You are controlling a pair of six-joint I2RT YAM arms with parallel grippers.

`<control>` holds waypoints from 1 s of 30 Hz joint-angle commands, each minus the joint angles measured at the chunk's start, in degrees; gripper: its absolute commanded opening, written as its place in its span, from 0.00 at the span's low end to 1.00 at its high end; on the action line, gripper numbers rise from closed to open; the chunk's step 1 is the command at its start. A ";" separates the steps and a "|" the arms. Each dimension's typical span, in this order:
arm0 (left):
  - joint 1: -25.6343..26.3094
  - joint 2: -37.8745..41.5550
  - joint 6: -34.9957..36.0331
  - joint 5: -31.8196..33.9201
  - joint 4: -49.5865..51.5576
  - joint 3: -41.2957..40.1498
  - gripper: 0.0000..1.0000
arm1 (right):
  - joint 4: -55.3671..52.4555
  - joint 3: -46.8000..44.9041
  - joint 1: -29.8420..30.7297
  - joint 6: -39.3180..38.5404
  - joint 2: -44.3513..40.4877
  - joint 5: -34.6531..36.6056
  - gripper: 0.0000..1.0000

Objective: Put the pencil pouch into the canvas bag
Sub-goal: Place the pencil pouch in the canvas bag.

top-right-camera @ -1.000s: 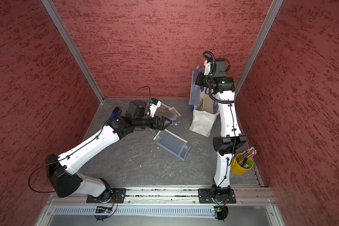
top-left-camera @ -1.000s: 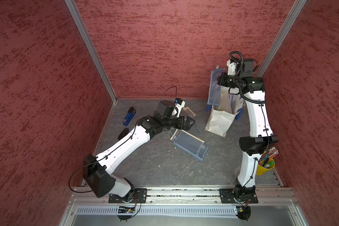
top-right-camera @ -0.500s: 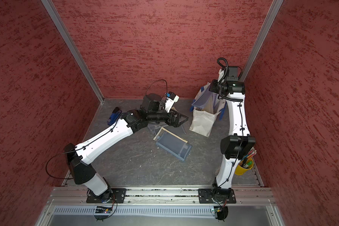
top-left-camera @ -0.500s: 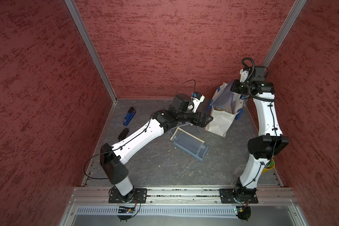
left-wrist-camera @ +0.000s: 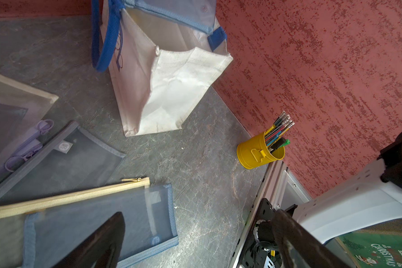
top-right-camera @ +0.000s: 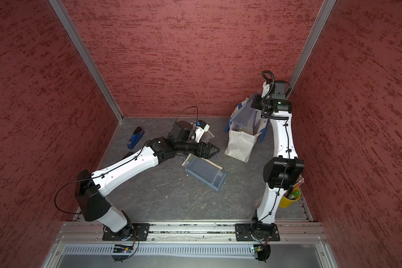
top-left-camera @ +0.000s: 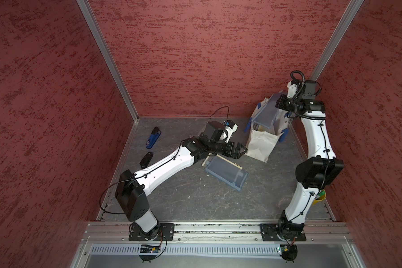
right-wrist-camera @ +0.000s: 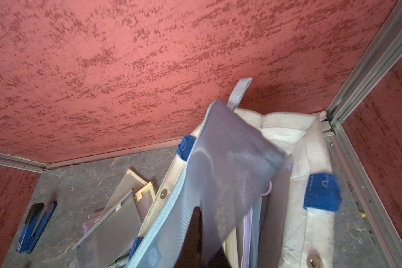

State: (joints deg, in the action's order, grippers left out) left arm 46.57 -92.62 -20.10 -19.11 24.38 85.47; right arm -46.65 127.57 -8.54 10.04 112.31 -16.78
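Lilac strip [right-wrist-camera: 247, 232] inside canvas bag [right-wrist-camera: 311, 220]: right-wrist

Bag mouth partly blocked: pencil pouch [top-left-camera: 265, 113] hangs tilted across opening of canvas bag [top-left-camera: 261, 146]; open gap beside it toward corner post (R wrist view). Bag in back-R corner, walls close on 2 sides. L end effector [top-left-camera: 240, 150], jaws wide, just beside bag front, above mesh pouches [top-left-camera: 226, 172]. Front-centre surface [top-left-camera: 195, 201] bare = free passage. Stapler [top-left-camera: 152, 138] well apart, back-L. Yellow cup [top-right-camera: 288, 200] by R arm [top-right-camera: 283, 139] base, near R wall.
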 commanded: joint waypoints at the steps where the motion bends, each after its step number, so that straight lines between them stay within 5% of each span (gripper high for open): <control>1: -0.07 2.23 -1.08 0.76 -1.49 -0.45 0.99 | 3.82 4.24 -0.35 0.55 0.14 -3.68 0.00; 12: -0.77 2.10 -2.22 1.54 -1.85 -1.75 0.99 | 1.48 3.66 0.42 -1.88 3.86 -6.01 0.00; 30: -1.48 2.65 -3.19 0.83 -2.67 -4.27 0.99 | 3.06 -12.49 3.61 -3.17 2.62 2.32 0.00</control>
State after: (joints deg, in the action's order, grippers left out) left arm 45.32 -91.44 -22.74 -17.96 22.68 82.02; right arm -45.10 115.81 -5.13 6.24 115.46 -17.45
